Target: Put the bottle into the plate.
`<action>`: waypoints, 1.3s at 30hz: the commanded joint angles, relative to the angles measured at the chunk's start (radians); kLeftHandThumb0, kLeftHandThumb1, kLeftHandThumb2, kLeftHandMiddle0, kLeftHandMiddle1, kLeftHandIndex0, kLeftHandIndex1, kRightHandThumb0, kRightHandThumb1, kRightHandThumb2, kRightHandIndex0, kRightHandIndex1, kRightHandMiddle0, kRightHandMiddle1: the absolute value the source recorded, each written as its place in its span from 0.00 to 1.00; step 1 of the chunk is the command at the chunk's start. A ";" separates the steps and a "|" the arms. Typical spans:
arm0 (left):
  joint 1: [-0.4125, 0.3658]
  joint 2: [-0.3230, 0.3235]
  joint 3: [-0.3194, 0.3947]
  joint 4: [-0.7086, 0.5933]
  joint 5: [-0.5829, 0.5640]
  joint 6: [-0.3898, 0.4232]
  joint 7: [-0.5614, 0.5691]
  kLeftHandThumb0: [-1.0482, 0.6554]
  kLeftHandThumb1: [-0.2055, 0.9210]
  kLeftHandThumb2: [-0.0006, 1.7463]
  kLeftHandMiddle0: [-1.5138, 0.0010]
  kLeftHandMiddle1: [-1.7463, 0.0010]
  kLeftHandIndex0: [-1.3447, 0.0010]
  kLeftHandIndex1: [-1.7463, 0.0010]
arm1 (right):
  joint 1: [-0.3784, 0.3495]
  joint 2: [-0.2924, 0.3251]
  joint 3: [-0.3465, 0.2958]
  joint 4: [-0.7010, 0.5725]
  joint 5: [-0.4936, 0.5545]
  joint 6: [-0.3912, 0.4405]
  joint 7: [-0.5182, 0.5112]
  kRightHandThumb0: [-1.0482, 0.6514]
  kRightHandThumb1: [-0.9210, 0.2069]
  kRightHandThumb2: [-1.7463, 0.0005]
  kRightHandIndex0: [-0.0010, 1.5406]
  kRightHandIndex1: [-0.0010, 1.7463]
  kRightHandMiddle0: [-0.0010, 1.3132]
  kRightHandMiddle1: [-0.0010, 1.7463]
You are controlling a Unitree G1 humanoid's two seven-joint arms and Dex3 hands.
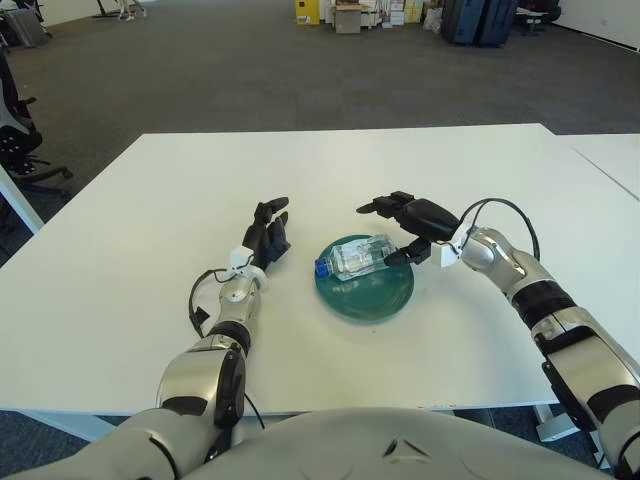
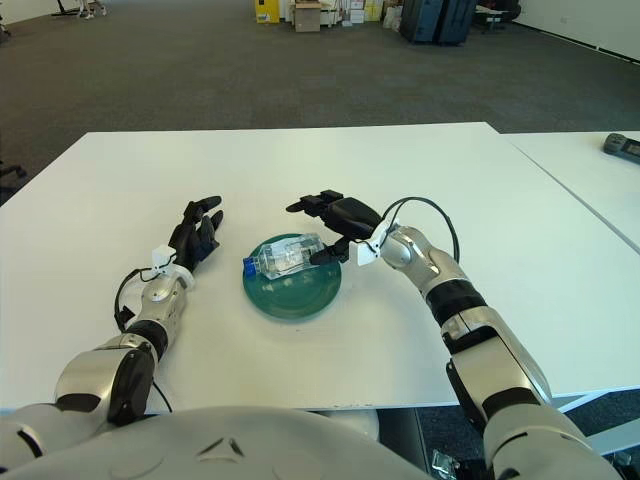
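Left hand: the robot's black left hand (image 1: 267, 236) shows on the white tabletop (image 1: 130, 230) just left of the plate, fingers extended and loosely spread, holding nothing.

Plate: a round, dark green, shallow plate (image 1: 385, 297) sits near the table's middle, between the two hands.

Bottle: a small clear plastic bottle with a blue cap (image 1: 358, 256) lies on its side in the plate's far half, long axis running left to right, cap toward the left hand.

Right hand: the black right hand (image 1: 408, 222) hovers at the bottle's base end, fingers apart; the upper fingers reach above and beyond the bottle, the thumb points at its base.

Key relation: the bottle lies just left of the right hand's fingers, which look to have let go.

Unclear: whether the thumb tip touches the bottle cannot be told.
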 commanded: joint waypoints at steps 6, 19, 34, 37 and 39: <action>0.039 0.001 -0.014 0.035 0.017 0.056 0.016 0.08 1.00 0.53 0.73 0.99 0.98 0.40 | -0.012 0.019 -0.045 0.025 0.061 -0.035 -0.019 0.00 0.00 0.68 0.00 0.00 0.00 0.00; 0.038 -0.002 -0.009 0.035 0.005 0.061 -0.005 0.06 1.00 0.53 0.70 0.98 0.94 0.39 | -0.039 0.088 -0.138 0.109 0.222 -0.042 0.013 0.00 0.00 0.72 0.00 0.00 0.00 0.00; 0.034 -0.006 -0.002 0.037 -0.004 0.073 -0.003 0.07 1.00 0.54 0.67 0.96 0.91 0.39 | -0.141 0.291 -0.425 0.515 0.459 0.035 -0.198 0.07 0.00 0.59 0.03 0.00 0.01 0.05; 0.035 -0.007 -0.002 0.036 -0.004 0.072 -0.001 0.08 1.00 0.54 0.67 0.96 0.91 0.39 | -0.137 0.320 -0.480 0.542 0.517 0.076 -0.173 0.12 0.00 0.56 0.07 0.01 0.00 0.16; 0.035 -0.008 -0.002 0.036 -0.003 0.074 0.002 0.08 1.00 0.54 0.67 0.96 0.91 0.39 | -0.136 0.337 -0.504 0.551 0.542 0.093 -0.159 0.14 0.00 0.55 0.09 0.01 0.00 0.21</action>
